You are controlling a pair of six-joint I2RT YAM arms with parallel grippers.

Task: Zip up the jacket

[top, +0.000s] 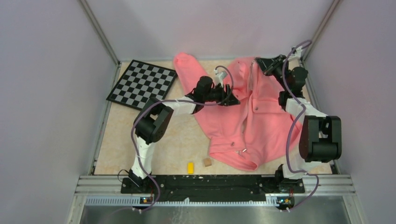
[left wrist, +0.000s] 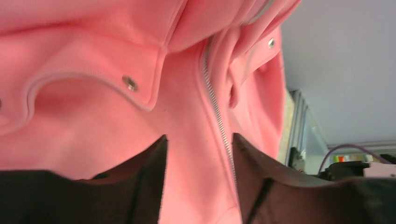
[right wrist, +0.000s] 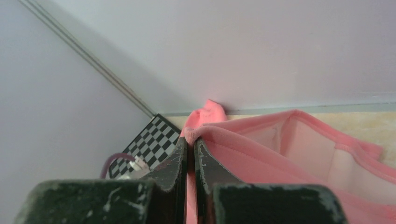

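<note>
The jacket lies spread on the surface, right of centre, one end toward the back wall and the other toward the arms. My right jaws are clenched on a fold at its far edge, with a thin strip of fleece pinched between them. My left jaws are released and wide, over the fleece just left of the zipper mid-front, and the gap is empty.

This is soft, light fleece — I expect it to bunch and drag rather than slide, so one arm should hold the zipper line taut while the other works. The place to take hold is the pull. A small metal glint by the near hem may be it, though I cannot tell. It looks tiny and slick, so I'd pinch it squarely.
</note>
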